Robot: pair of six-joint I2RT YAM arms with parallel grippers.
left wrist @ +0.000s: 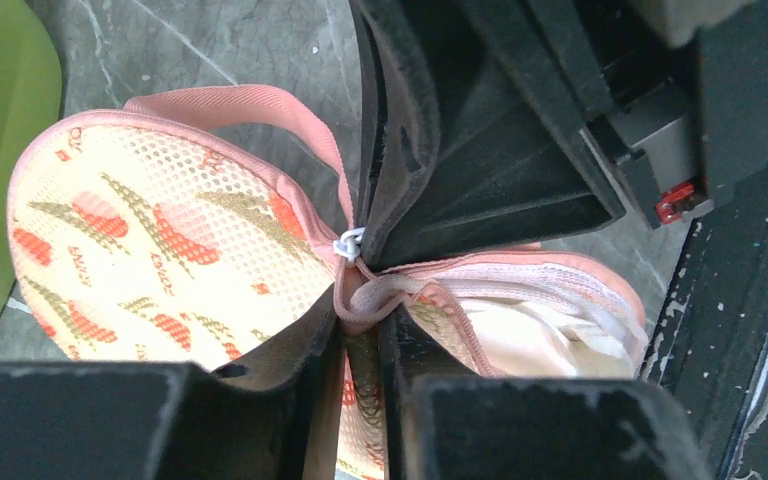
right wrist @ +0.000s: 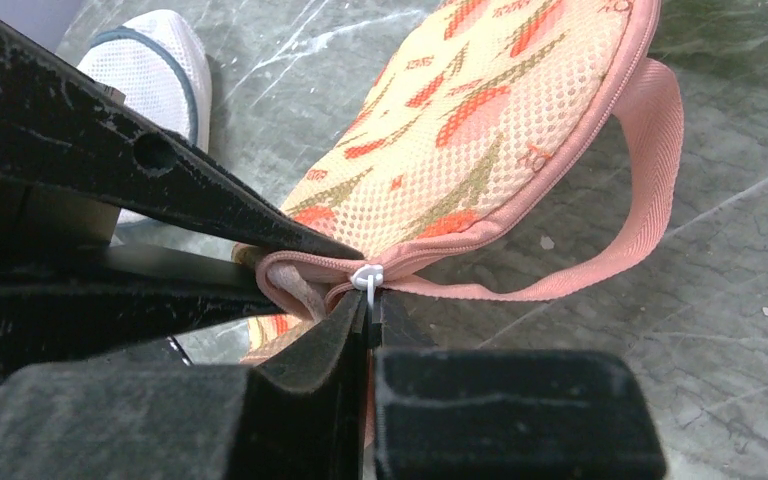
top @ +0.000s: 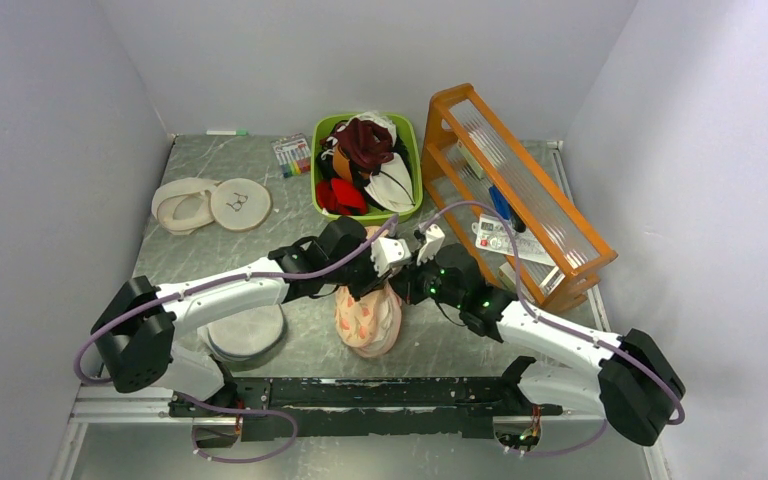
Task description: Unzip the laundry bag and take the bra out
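The laundry bag [top: 367, 318], cream-peach with red flowers and a pink zip edge, stands on edge at the table's middle. My left gripper [top: 363, 277] is shut on the bag's zip edge; in the left wrist view [left wrist: 362, 335] its fingers pinch the pink edge and floral fabric [left wrist: 150, 240]. My right gripper [top: 402, 280] is shut on the white zip pull [right wrist: 367, 277], its tips [right wrist: 370, 308] just below it. The zip is partly open, and the white bra [left wrist: 530, 335] shows inside. The bag's pink strap [right wrist: 650, 150] loops out to the side.
A green bin [top: 317, 180] with maroon, red and white garments stands behind the bag. An orange rack [top: 560, 215] is at the right. Two round white discs [top: 210, 203] lie back left, another [top: 250, 335] under the left arm. A marker pack [top: 292, 155] lies beside the bin.
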